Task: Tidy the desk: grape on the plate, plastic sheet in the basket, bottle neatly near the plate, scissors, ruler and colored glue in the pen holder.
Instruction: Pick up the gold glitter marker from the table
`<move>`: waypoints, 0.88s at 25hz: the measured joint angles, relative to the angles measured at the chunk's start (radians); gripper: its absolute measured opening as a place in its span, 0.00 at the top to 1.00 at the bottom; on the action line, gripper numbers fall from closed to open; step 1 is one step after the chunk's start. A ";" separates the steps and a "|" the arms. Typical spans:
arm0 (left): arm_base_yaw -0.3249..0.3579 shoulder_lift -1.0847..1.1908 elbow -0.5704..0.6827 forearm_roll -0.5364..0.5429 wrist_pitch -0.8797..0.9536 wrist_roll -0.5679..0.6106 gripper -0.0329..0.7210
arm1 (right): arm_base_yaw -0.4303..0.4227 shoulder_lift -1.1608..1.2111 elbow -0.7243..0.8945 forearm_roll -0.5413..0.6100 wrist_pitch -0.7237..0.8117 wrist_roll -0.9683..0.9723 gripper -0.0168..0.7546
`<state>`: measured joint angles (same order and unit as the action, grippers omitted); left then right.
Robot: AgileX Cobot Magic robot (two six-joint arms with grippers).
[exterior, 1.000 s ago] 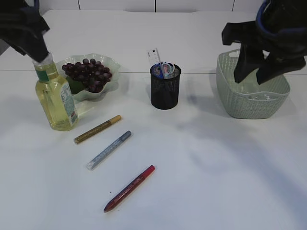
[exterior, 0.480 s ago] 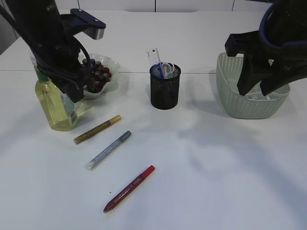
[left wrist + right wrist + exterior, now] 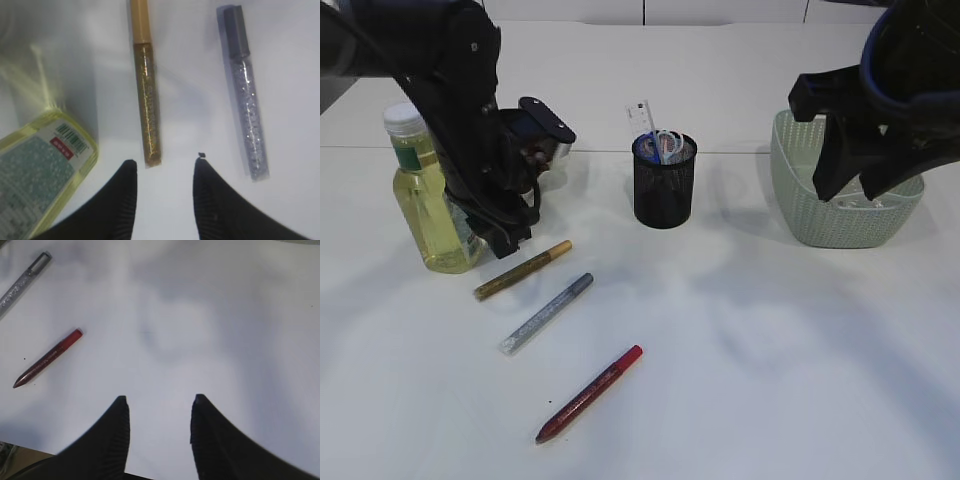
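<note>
Three colored glue sticks lie on the table: gold (image 3: pixel 523 270), silver (image 3: pixel 547 313) and red (image 3: pixel 590 393). My left gripper (image 3: pixel 508 243) is open, low over the gold glue's (image 3: pixel 147 115) near end, its tips (image 3: pixel 165 165) empty; the silver glue (image 3: pixel 247 120) lies to the right. The bottle (image 3: pixel 425 195) of yellow liquid stands upright just left of that arm. The arm hides the grape and the plate. Ruler (image 3: pixel 640 113) and scissors (image 3: pixel 665 146) stand in the black mesh pen holder (image 3: pixel 664 185). A clear plastic sheet (image 3: pixel 860 203) lies in the basket (image 3: pixel 840 215). My right gripper (image 3: pixel 857 180) is open and empty.
In the right wrist view the open gripper (image 3: pixel 159 401) looks down on bare white table, with the red glue (image 3: pixel 47 359) and silver glue (image 3: pixel 22 284) at the left. The bottle's label corner (image 3: pixel 40 170) sits close to the left fingertip.
My left arm has left the space above the bottle's cap and swung down and right, past the plate, to the gold glue. The right arm has barely moved over the basket.
</note>
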<state>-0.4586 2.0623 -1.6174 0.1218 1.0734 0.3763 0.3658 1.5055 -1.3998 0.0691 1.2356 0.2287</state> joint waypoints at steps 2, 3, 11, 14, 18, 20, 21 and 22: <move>0.000 0.030 -0.009 0.000 -0.016 0.007 0.59 | 0.000 0.000 0.000 0.000 0.000 -0.004 0.55; 0.000 0.042 -0.017 0.000 -0.023 0.009 0.59 | 0.000 0.000 0.000 0.000 0.000 -0.004 0.55; 0.000 0.148 -0.109 -0.019 -0.072 0.013 0.59 | 0.000 0.000 0.000 0.000 0.000 -0.010 0.54; 0.000 0.173 -0.119 -0.022 -0.085 0.021 0.59 | 0.000 0.000 0.000 0.000 0.000 -0.010 0.55; 0.020 0.197 -0.119 -0.036 -0.088 0.023 0.59 | 0.000 0.000 0.000 0.001 0.000 -0.010 0.55; 0.040 0.199 -0.119 -0.054 -0.088 0.023 0.59 | 0.000 0.000 0.000 0.001 0.000 -0.010 0.55; 0.052 0.199 -0.119 -0.071 -0.088 0.024 0.59 | 0.000 0.000 0.000 0.001 0.000 -0.010 0.55; 0.064 0.199 -0.119 -0.088 -0.088 0.029 0.59 | 0.000 0.000 0.000 0.001 0.000 -0.010 0.55</move>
<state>-0.3950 2.2610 -1.7369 0.0335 0.9855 0.4052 0.3658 1.5055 -1.3998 0.0706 1.2356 0.2188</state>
